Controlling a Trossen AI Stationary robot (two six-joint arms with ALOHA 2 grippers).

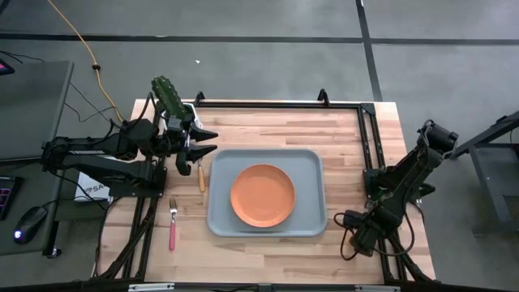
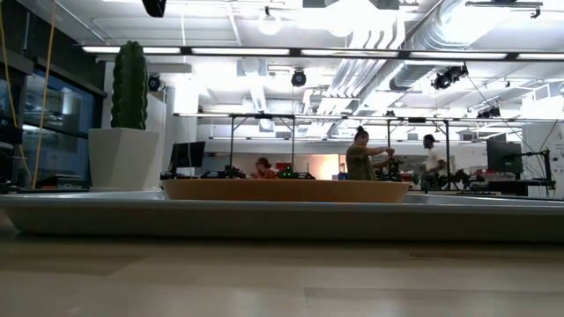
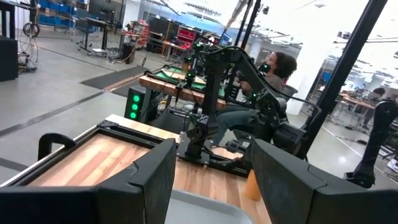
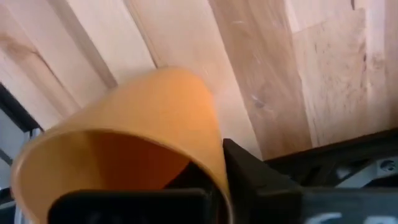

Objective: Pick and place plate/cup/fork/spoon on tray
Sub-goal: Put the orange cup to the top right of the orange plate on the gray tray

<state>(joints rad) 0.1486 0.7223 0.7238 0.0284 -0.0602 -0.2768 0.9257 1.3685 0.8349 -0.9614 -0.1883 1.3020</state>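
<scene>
The orange plate [image 1: 263,195] lies flat in the pale blue-grey tray [image 1: 312,162] at the table's middle. The yellow-handled spoon [image 1: 201,175] and the pink-handled fork [image 1: 172,225] lie on the wood left of the tray. My left gripper [image 1: 209,143] is open and empty. It hovers at the tray's far left corner, just beyond the spoon. My right gripper [image 1: 350,221] is low at the table's right side, right of the tray, shut on the orange cup [image 4: 149,118]. The gripper hides the cup in the high view. The cup also shows far off in the left wrist view [image 3: 252,185]. My right gripper holds the cup by its rim [image 4: 214,168], at the open mouth. One finger [image 4: 255,180] is outside the wall and the other dark finger [image 4: 124,205] is inside the mouth. The cup's closed end points away from the wrist, over the wood. Whether it is lifted clear I cannot tell.
A white pot with a green cactus [image 1: 170,97] stands at the far left corner, close behind my left gripper. A black frame [image 1: 369,138] runs along the table's far and right sides. People work at benches in the room beyond the table.
</scene>
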